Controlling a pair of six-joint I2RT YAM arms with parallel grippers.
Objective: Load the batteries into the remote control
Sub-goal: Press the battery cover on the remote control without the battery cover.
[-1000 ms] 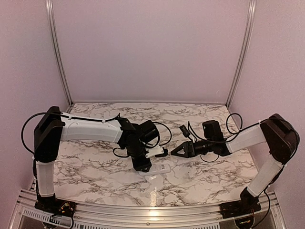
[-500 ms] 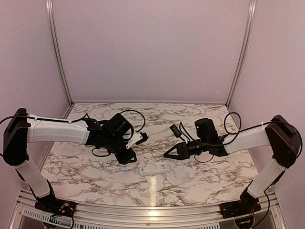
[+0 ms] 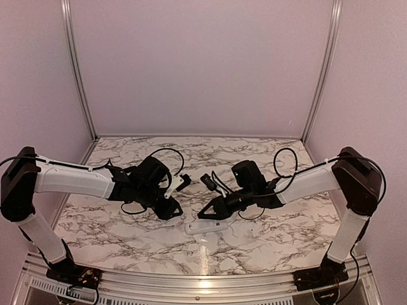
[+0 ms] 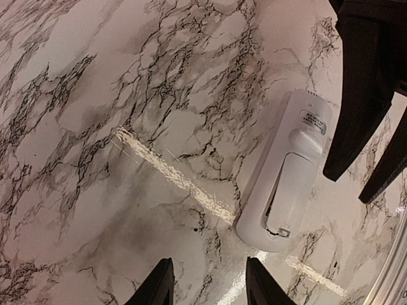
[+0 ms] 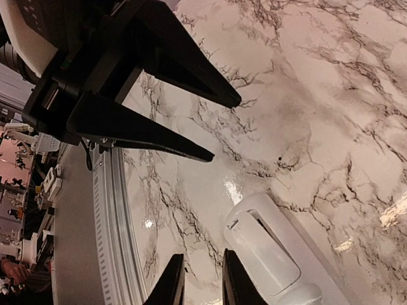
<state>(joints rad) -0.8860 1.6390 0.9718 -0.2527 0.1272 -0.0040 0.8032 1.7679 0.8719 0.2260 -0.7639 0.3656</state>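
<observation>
Lying back-up, the remote control [image 4: 286, 178] shows its battery recess [image 5: 264, 251] only to wrist cameras; both jaws parted, empty.

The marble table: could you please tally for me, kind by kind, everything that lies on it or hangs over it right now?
remote control: 1
grippers: 2, the left gripper and the right gripper
Total: 3
</observation>
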